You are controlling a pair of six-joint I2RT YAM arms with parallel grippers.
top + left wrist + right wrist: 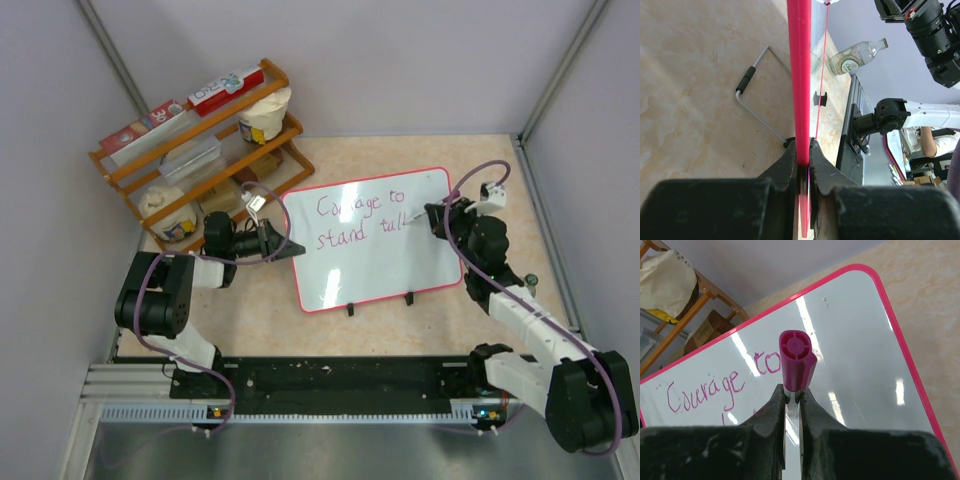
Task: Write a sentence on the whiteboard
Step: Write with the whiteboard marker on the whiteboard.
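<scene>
Top external: rack (240,142) of tubs (265,115) beside whiteboard (380,262)

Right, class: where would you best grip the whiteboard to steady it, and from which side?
The pink rim at the whiteboard's left edge, approached from the left: the panel is thin enough for a gripper there, and clear of the sentence.

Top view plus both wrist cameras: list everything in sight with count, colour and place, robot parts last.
whiteboard: one, white, pink rim, table centre
sentence: one, purplish-pink, on whiteboard
clips: two, black, whiteboard's near edge
marker: one, magenta, held over whiteboard
rack: one, orange wood, far left
tubs: two, white, on rack
wire handle: one, grey, beside whiteboard
bottle: one, clear glass, left wrist background
left gripper: one, black, clamping whiteboard's rim
right gripper: one, black, holding marker
</scene>
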